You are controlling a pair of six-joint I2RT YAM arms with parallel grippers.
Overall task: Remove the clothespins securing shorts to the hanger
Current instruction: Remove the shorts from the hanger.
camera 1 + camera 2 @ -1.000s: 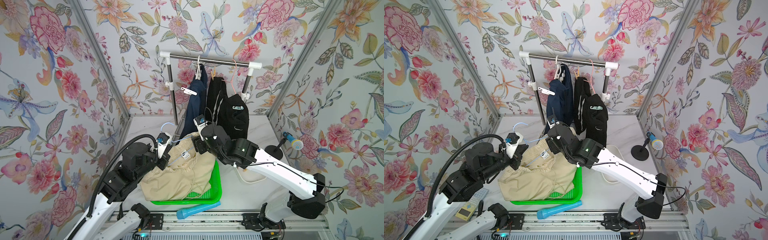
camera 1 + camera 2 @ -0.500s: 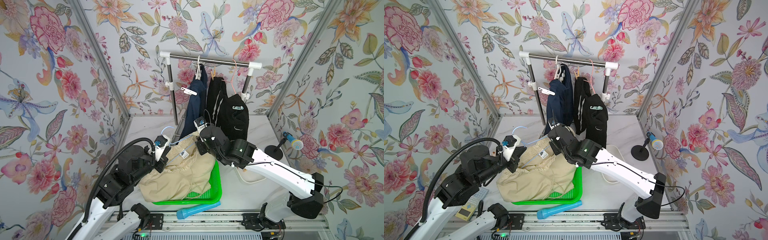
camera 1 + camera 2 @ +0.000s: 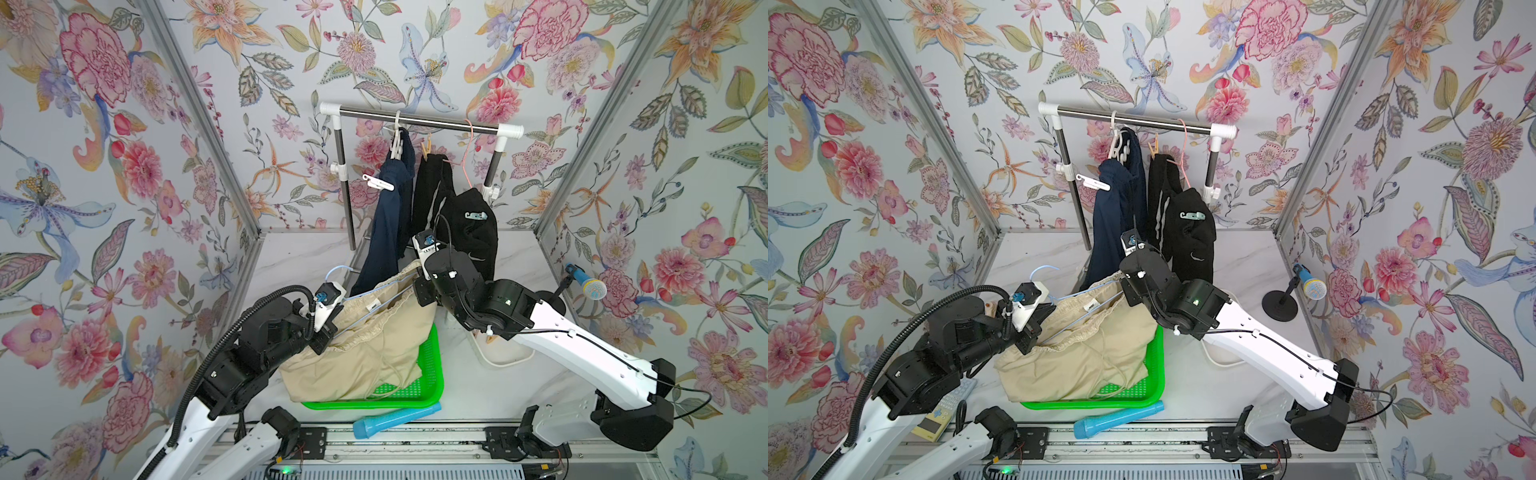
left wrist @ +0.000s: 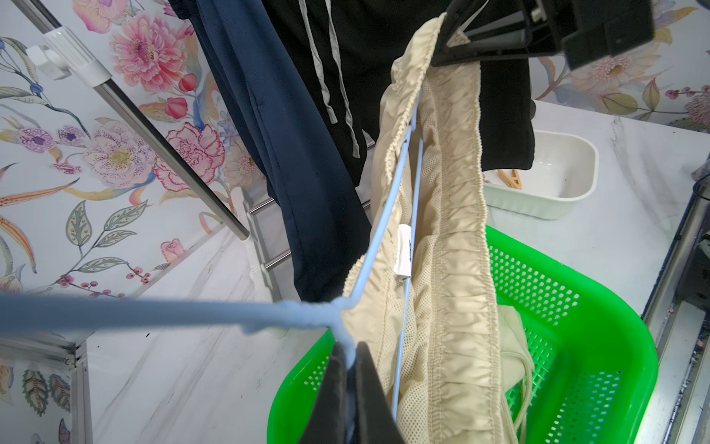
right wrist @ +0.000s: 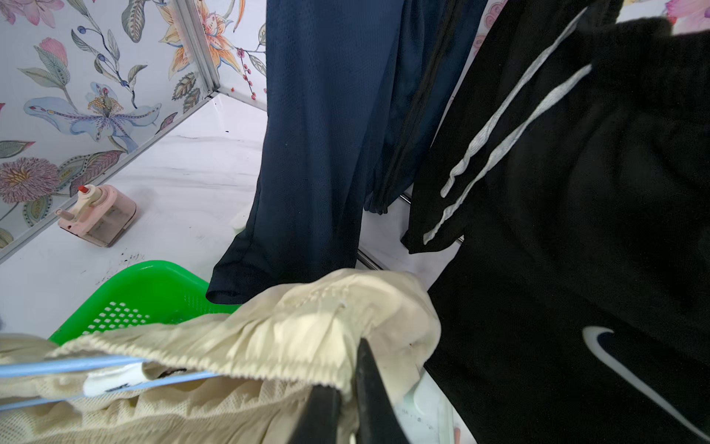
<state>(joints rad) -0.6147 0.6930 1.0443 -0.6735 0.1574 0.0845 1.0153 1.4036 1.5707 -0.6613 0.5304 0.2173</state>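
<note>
Cream-beige shorts hang on a pale blue wire hanger over the green basket. My left gripper is shut on the hanger's neck below its hook. My right gripper is shut on the far end of the cream waistband. Navy shorts and black shorts hang on the rack. A white clip grips the navy pair, a pale teal clip the black pair, and a tan clothespin sits at its top.
A white tub right of the basket holds a tan clothespin. A blue tube lies at the table's front edge. A toy microphone stands at the right, a pink gadget at the left wall, and a remote at the front left.
My right gripper has closed from open onto the end of the cream waistband. The left gripper has stayed shut on the hanger and sunk slightly.
</note>
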